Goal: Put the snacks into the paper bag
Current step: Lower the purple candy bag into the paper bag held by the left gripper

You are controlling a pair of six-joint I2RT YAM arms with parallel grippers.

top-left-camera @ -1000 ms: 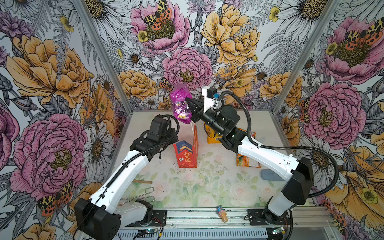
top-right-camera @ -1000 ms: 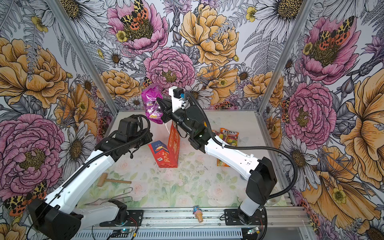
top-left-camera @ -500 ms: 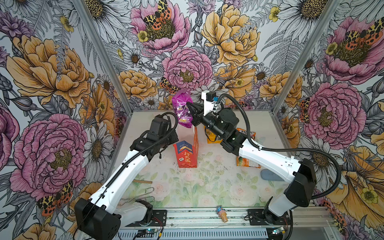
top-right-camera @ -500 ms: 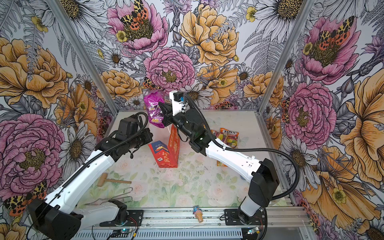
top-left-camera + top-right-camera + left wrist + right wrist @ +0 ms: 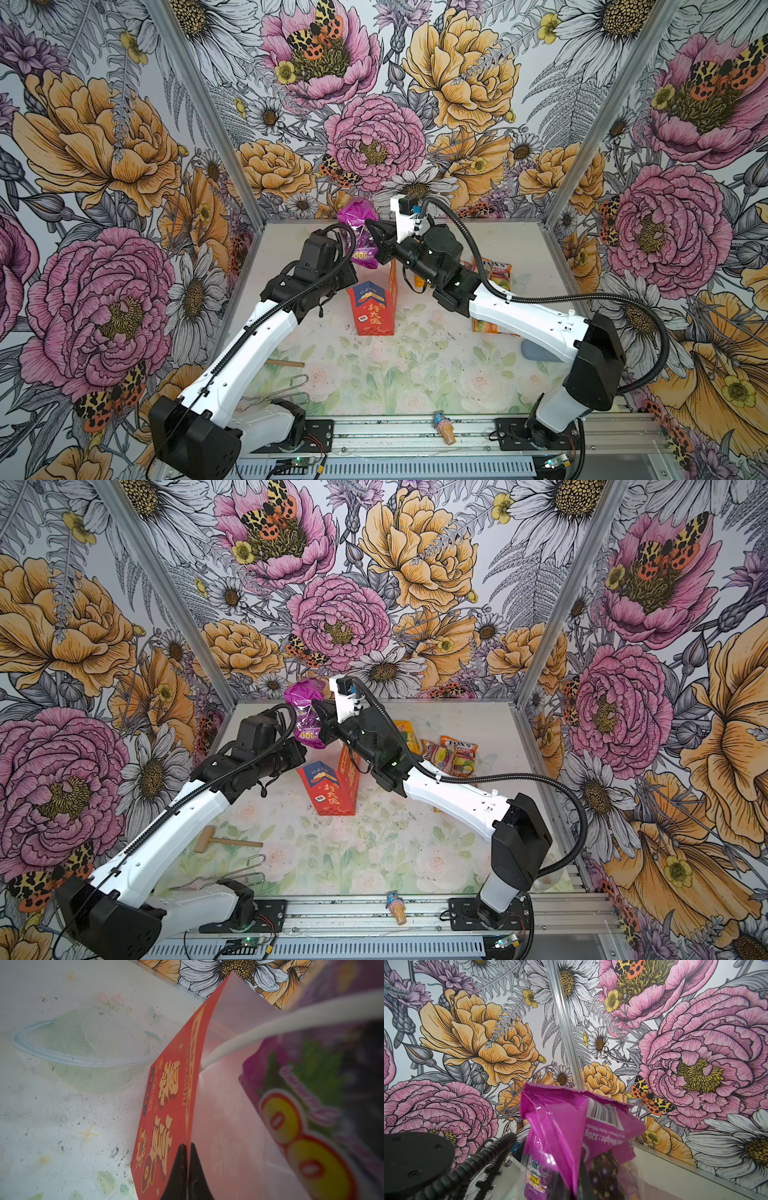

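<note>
The paper bag stands upright mid-table, red with gold characters. My left gripper is shut on the bag's rim, one finger on the red outside and one on the pale inside. My right gripper is shut on a purple snack packet, which hangs just above the bag's mouth and shows close by in the left wrist view. More snacks lie at the back right: a FOX'S packet, a yellow-orange one and an orange one under the right arm.
A wooden mallet and wire tongs lie at the front left. A small ice-cream-cone toy rests on the front rail. A grey-blue object lies behind the right arm.
My right gripper has come down with the purple packet, closer to the bag's mouth. The left gripper and the bag have stayed put.
</note>
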